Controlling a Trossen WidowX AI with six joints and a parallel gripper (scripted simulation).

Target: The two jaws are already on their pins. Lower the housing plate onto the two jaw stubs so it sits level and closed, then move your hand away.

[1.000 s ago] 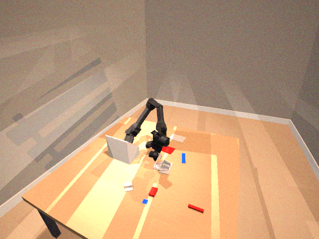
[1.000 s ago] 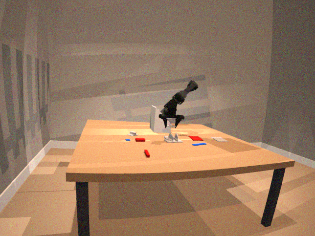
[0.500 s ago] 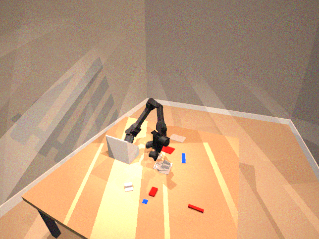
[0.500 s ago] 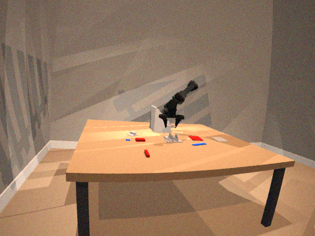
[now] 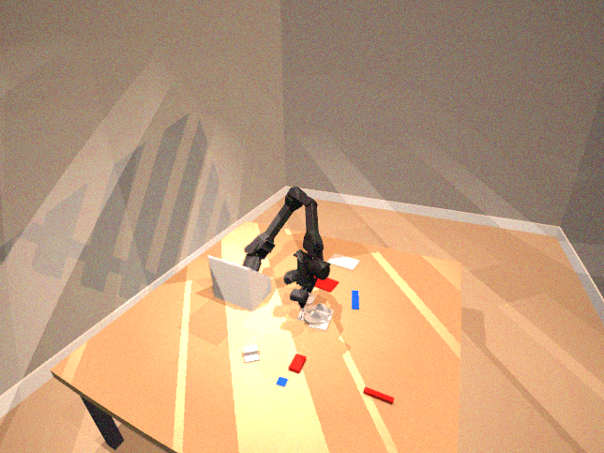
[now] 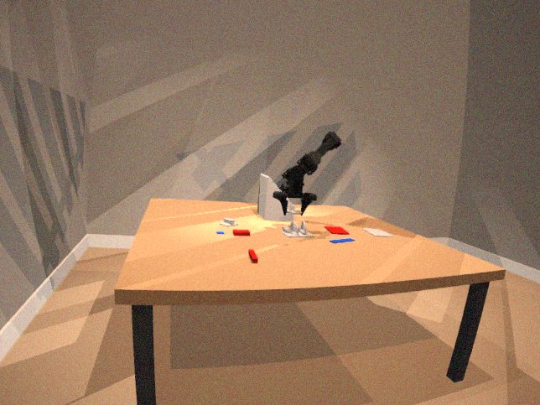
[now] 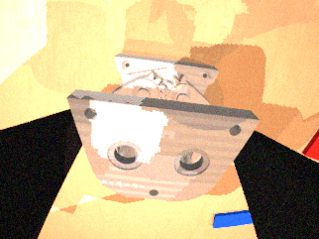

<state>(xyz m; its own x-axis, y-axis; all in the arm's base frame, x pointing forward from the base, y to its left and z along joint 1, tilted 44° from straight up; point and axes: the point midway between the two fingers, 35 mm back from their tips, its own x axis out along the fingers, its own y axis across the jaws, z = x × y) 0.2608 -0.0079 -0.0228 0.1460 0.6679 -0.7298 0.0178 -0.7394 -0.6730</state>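
as gripper (image 5: 302, 304) (image 6: 294, 214) (image 7: 160, 122) grips, flat holed hsg plate (image 6: 295, 212) (image 7: 154, 174)

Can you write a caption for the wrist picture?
Black gripper holds a plate with two big holes.

Housing plate (image 6: 295, 213) (image 7: 156, 137) held above the paired jaws (image 5: 317, 313) (image 6: 299, 228) (image 7: 163, 91).
Between my gripper's fingers, the pale plate, round-cornered, shows two large collared holes and three small ones, apart from the jaws; these pale, curved pieces stand side by side on their flat base (image 5: 321, 326) (image 6: 309, 235) (image 7: 126, 71).
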